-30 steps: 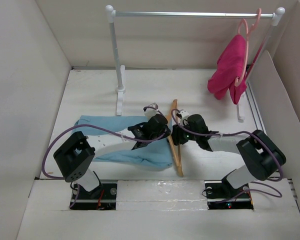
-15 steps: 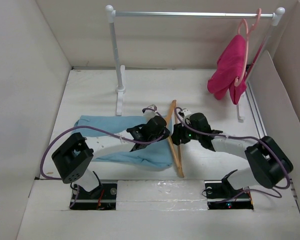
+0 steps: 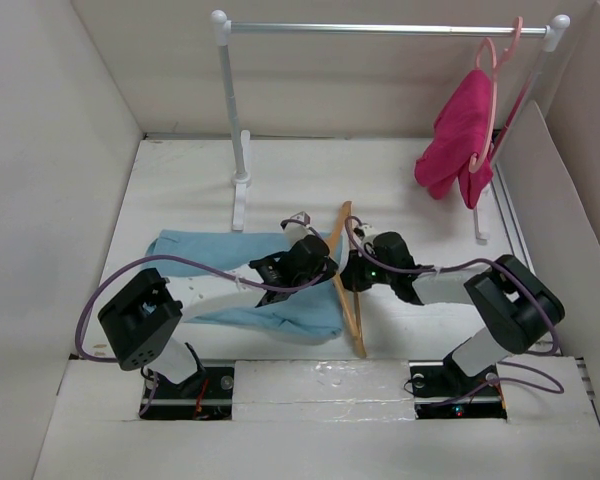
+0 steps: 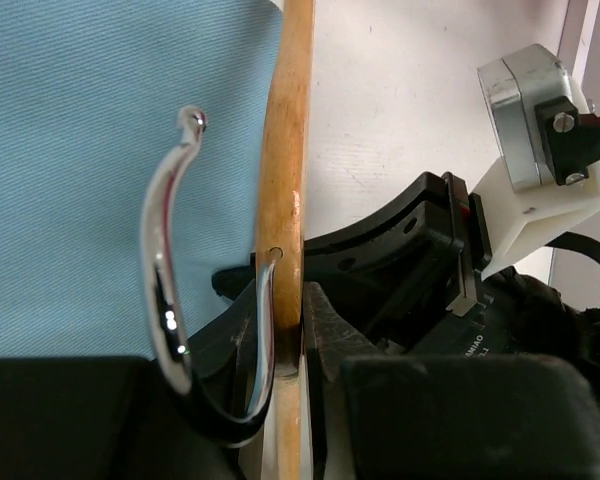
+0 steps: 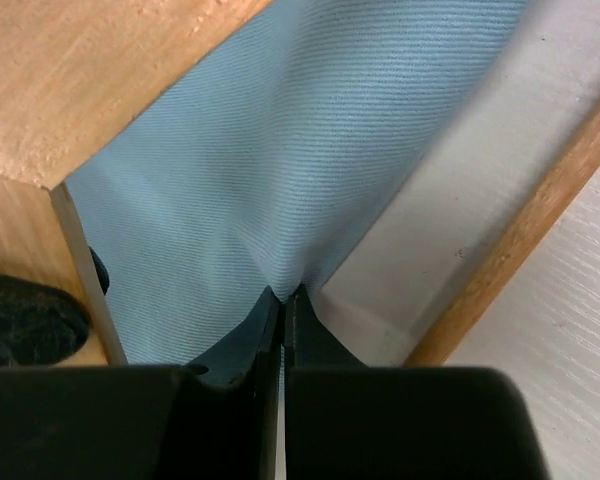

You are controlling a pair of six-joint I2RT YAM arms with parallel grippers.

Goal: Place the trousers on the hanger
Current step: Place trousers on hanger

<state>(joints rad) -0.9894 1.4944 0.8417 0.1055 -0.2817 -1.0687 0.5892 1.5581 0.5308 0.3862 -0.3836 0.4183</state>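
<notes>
The light blue trousers lie flat on the table, left of centre. The tan wooden hanger stands over their right edge. My left gripper is shut on the hanger at its neck, beside the metal hook, with the trousers underneath. My right gripper faces it from the right. In the right wrist view the right gripper is shut on a pinched fold of the trousers, between the hanger's wooden arm and its lower bar.
A white clothes rail stands at the back. A magenta garment hangs on a pink hanger at its right end. The rail's left post stands just behind the trousers. White walls close in both sides.
My right gripper was open and has shut on the trousers' cloth, shifting slightly left toward the hanger. The left gripper has kept its hold on the hanger.
</notes>
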